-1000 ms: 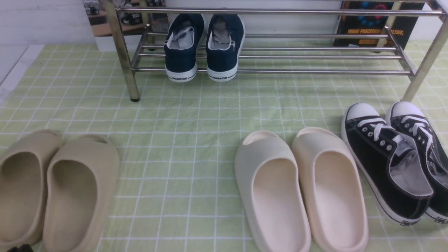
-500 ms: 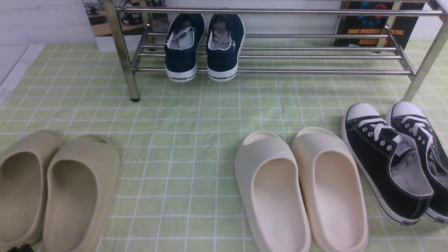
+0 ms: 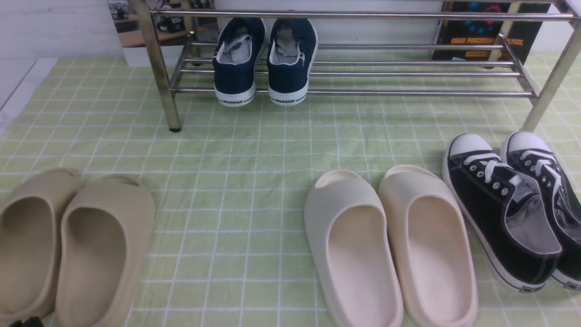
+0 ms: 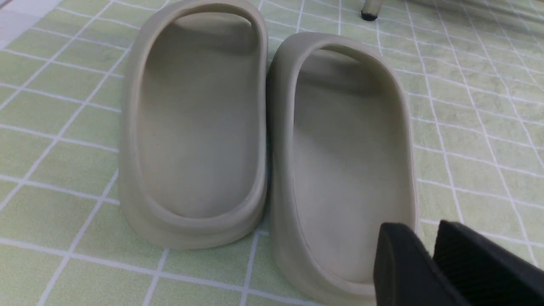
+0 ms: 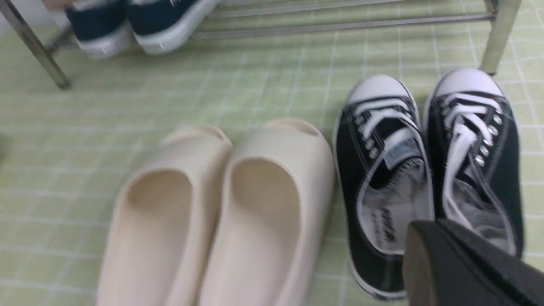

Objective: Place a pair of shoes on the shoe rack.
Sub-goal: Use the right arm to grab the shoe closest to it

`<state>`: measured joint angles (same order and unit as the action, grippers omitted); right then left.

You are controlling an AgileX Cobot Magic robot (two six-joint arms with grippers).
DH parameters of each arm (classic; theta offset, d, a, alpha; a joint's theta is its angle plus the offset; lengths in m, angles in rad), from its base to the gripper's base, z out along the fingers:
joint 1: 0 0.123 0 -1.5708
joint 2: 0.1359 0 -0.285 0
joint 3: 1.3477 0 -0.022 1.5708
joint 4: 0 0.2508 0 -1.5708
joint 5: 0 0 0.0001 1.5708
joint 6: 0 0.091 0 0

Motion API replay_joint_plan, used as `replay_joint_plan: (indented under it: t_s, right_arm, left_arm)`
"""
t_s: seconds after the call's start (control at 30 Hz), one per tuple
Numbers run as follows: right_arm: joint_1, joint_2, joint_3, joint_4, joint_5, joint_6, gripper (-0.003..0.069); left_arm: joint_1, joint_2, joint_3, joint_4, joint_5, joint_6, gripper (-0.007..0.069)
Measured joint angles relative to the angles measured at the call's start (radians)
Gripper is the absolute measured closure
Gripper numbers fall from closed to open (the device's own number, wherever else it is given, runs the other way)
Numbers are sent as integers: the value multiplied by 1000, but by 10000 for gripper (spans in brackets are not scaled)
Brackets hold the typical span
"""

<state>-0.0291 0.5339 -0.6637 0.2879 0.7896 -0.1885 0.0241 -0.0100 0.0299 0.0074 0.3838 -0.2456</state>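
Note:
The pair of shoes, two black canvas sneakers (image 3: 499, 204) (image 5: 382, 170) with white toe caps and laces, stands side by side on the green checked cloth at the right, toes toward the shoe rack (image 3: 363, 93). The steel rack spans the back. In the right wrist view my right gripper (image 5: 429, 227) hovers over the sneakers' heels, its jaws pressed shut on nothing. In the left wrist view my left gripper (image 4: 420, 231) hangs over the heel of a tan slide (image 4: 340, 148), its fingers a little apart with nothing between them.
Navy "WARRIOR" sneakers (image 3: 263, 59) occupy the rack's left part. A tan pair of slides (image 3: 68, 245) lies at the near left. Just left of the black sneakers lies a cream pair (image 3: 390, 245). A dark book (image 3: 481, 32) leans behind the rack at the right.

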Motion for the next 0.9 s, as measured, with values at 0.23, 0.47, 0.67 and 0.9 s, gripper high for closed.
replay_joint_plan:
  t_s: [0.23, 0.47, 0.67, 0.9]
  right_arm:
    - [140, 318, -227, -190, 233, 20, 662]
    - [373, 627, -328, -384, 265, 149, 651]
    - [391, 862, -351, -483, 227, 289, 532]
    - [391, 1070, -353, -493, 133, 311, 234]
  left_arm:
    - [0, 0, 0, 0, 0, 0, 478]
    - [0, 0, 0, 0, 0, 0, 478]
    - [0, 0, 0, 0, 0, 0, 477]
    - [0, 0, 0, 0, 0, 0, 470]
